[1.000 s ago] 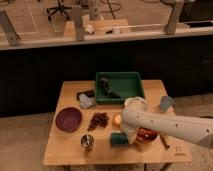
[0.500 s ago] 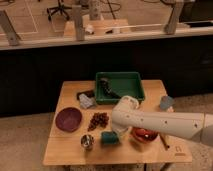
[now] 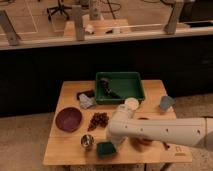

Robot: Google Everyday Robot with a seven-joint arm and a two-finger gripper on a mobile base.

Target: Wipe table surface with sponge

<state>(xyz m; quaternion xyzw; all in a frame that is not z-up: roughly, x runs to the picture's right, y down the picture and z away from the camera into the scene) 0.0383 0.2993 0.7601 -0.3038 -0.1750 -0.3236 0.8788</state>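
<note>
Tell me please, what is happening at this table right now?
A white robot arm reaches over the table surface from the right. Its end effector is low at the front edge, at the teal sponge, apparently to wipe. A purple bowl, a small metal cup and a green bin stand nearby.

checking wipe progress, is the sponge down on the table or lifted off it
Down on it, as far as shows: the sponge lies flat on the table surface near the front edge, with the gripper right at it. Contact itself is hidden.

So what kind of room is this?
Probably an office or lab test area: an office chair stands behind a long counter, and the gripper rests at a sponge on a prop-covered table.
</note>
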